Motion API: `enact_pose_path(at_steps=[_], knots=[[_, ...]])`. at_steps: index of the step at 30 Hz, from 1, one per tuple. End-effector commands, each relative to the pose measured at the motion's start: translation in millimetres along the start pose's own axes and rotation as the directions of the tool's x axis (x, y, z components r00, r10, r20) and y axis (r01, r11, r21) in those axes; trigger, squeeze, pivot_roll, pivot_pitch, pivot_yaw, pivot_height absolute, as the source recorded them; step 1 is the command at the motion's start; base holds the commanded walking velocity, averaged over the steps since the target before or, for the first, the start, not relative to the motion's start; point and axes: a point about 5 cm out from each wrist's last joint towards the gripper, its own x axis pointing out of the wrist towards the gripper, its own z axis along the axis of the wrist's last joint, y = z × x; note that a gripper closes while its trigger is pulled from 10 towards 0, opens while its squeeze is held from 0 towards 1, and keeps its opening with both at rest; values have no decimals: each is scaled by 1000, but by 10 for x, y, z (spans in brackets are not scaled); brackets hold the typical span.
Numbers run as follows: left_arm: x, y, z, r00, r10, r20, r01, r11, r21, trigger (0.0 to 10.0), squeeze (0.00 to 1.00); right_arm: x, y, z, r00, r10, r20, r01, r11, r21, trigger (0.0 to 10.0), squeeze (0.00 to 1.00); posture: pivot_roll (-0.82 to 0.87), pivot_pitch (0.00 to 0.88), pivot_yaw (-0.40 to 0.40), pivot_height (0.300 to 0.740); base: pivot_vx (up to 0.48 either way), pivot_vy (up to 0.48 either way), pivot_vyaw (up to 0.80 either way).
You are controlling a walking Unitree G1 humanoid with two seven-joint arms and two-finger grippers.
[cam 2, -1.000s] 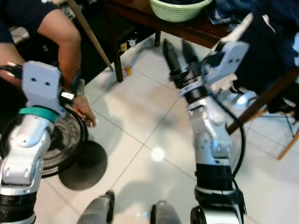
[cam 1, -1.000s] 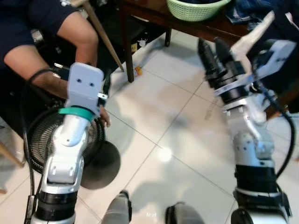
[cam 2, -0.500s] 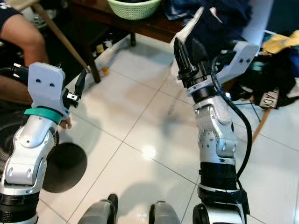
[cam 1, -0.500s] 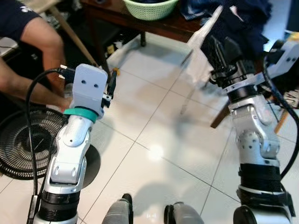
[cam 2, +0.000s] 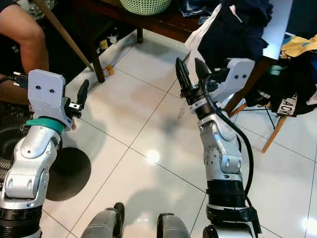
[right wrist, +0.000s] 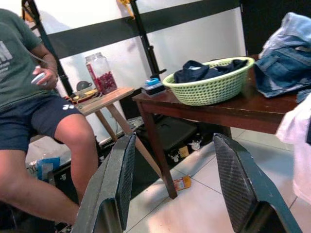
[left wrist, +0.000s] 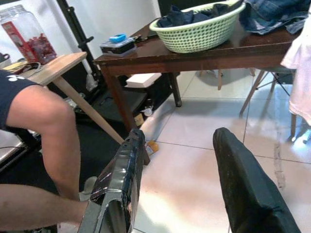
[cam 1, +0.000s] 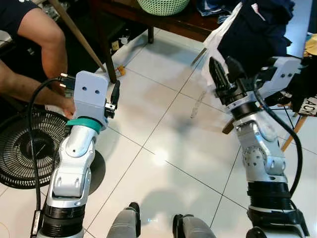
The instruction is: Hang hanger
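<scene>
1. While both silver arms are reaching forward over the glossy white tiled floor (cam 1: 163,163), the left gripper (left wrist: 180,179) is hovering with its two long black fingers spread apart and holding nothing.
2. The right gripper (right wrist: 177,182) is likewise standing released, its black fingers parted with nothing between them, pointing toward the dark brown wooden table (right wrist: 204,111).
3. On that table a pale green woven plastic basket (right wrist: 209,85) is sitting with dark clothing inside it, and folded blue denim (right wrist: 279,73) is lying just beside it.
4. Ahead of the right gripper, a white garment (cam 2: 200,34) and a dark navy garment (cam 2: 233,32) are hanging together; whether a hanger is carrying them cannot be told, and no hanger can be made out.
5. A seated person's bare leg (cam 1: 29,89) is reaching down beside the left arm, near a round black floor fan (cam 1: 25,148).
6. A glass jar of red contents (right wrist: 101,73) is standing on a light wooden side table (right wrist: 104,97).
</scene>
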Motion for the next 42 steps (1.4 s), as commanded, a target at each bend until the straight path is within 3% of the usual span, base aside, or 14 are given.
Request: enact_pose_path(at_steps=[1, 3, 9, 22, 33, 42], knots=[[-68, -21, -184, 996, -25, -87, 26, 1000, 14, 10000, 0, -105, -53, -137, 998, -22, -56, 19, 998, -62, 10000, 0, 31, 73, 62, 740, 0, 0, 0], [-154, -86, -540, 968, -102, -230, 113, 993, 35, 10000, 0, -307, -223, -392, 981, -149, -127, 117, 967, -227, 10000, 0, 11, 25, 59, 740, 0, 0, 0], [-159, -152, -629, 960, -119, -254, 120, 993, -11, 10000, 0, -433, -285, -487, 970, -195, -144, 147, 946, -287, 10000, 0, -4, 0, 60, 740, 0, 0, 0], [-67, -177, -546, 976, -66, -207, 61, 998, -31, 10000, 0, -442, -326, -475, 970, -202, -136, 157, 945, -287, 10000, 0, -13, 0, 48, 740, 0, 0, -86], [6, -101, -445, 988, -6, -152, 2, 1000, -24, 10000, 0, -363, -311, -474, 975, -203, -91, 171, 946, -275, 10000, 0, 0, 0, 41, 740, 435, 0, -800], [34, -118, -347, 995, 9, -96, -8, 1000, 14, 10000, 0, -303, -283, -472, 981, -178, -83, 149, 949, -278, 10000, 0, 14, 0, 35, 740, 480, 0, 0]])
